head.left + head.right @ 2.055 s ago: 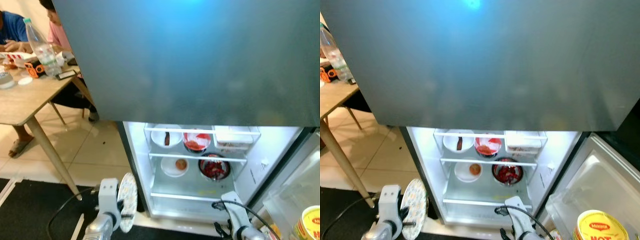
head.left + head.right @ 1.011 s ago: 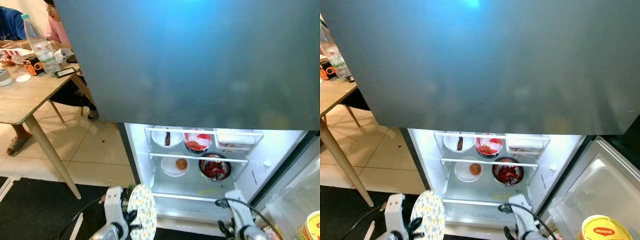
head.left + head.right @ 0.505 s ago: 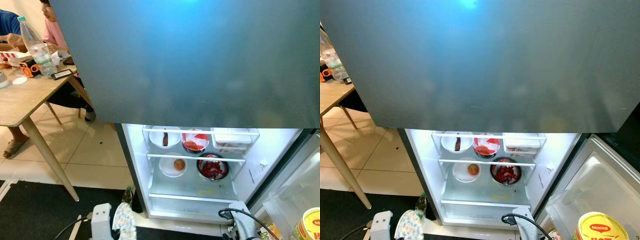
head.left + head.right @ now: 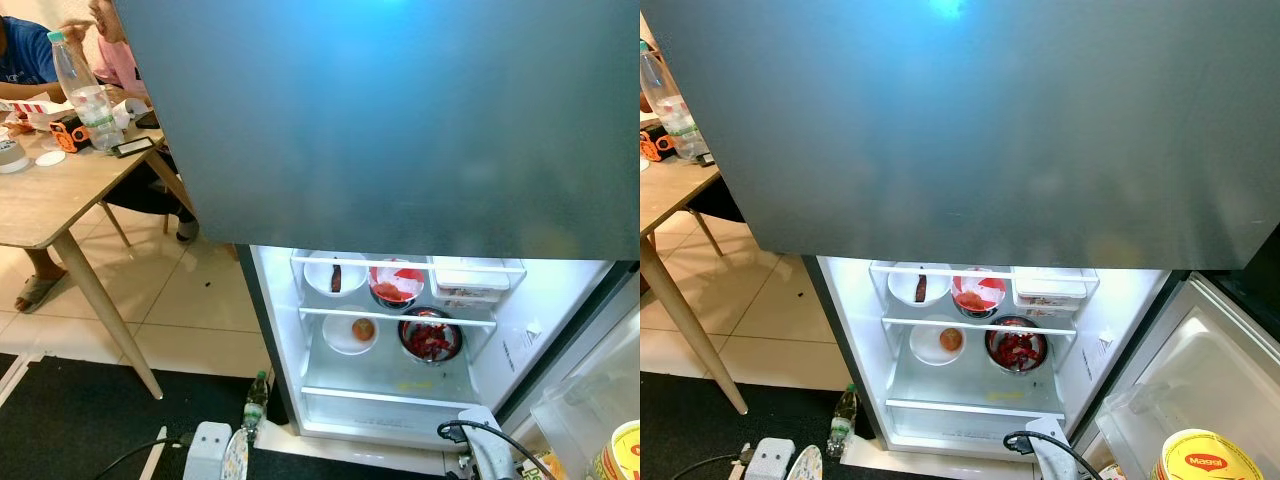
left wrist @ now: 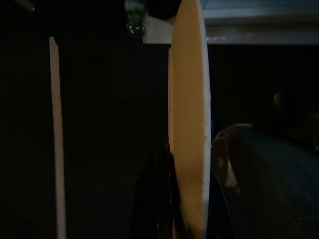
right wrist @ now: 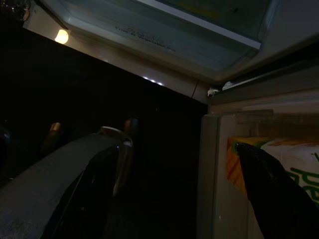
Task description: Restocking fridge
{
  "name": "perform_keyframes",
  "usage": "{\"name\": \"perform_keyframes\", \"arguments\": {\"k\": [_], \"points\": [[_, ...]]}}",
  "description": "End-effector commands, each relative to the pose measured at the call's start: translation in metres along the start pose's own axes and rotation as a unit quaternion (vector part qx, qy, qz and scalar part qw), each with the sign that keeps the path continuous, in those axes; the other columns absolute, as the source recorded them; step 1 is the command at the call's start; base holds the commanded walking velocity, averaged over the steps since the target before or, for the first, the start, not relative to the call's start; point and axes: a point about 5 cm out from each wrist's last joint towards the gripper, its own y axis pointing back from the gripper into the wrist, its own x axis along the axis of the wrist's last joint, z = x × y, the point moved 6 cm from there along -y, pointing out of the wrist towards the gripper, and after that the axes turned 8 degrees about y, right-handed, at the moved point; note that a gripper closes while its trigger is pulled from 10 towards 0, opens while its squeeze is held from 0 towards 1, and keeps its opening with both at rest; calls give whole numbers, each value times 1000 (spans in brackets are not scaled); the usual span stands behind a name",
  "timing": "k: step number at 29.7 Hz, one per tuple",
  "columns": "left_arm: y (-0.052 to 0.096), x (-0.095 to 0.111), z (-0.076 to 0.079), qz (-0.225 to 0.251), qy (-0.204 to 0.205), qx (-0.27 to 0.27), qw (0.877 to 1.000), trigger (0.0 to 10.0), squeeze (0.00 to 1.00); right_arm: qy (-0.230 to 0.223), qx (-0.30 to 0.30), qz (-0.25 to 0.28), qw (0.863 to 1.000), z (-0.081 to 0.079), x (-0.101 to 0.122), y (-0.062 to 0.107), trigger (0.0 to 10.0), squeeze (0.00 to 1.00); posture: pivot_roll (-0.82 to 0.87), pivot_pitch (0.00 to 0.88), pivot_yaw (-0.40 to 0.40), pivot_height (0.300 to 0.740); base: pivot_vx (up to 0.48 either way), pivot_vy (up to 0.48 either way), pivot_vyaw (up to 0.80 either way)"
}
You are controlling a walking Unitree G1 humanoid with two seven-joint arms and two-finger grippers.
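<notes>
Four dishes on fridge [image 4: 480,330] shelves; left gripper [image 5: 187,209] low, clamped on one plate [image 5: 189,124]; right gripper [image 6: 174,179] spread wide.

Matte blue-grey fridge door [image 4: 400,120] above a white-lit interior. White bowls [image 4: 350,333] hold brown and orange food; a steel bowl [image 4: 429,337] holds red. Pale wooden table [image 4: 45,200], beige floor tiles [image 4: 190,300], black mat [image 4: 70,420], yellow-lidded tub [image 4: 1195,455].
</notes>
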Motion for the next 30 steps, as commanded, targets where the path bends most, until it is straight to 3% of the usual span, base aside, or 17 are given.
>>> {"name": "perform_keyframes", "arguments": {"k": [1,17,24,30], "points": [[2,-2,-12,-7,-13,14,1000,10000,0,0,0,2,1000,-2,2,0,10000,0,-13,0,31,740,0,0,0],[2,-14,-8,-28,-45,20,998,10000,0,0,3,1,1000,-5,1,-1,10000,0,-14,0,29,740,0,0,0],[-1,15,-12,8,-18,19,1000,10000,0,2,4,2,1000,-5,2,-1,10000,0,-15,0,29,740,0,0,0],[-1,24,-13,17,-21,18,999,10000,0,1,5,3,1000,-5,3,-1,10000,0,-15,0,29,740,0,0,0]]}}
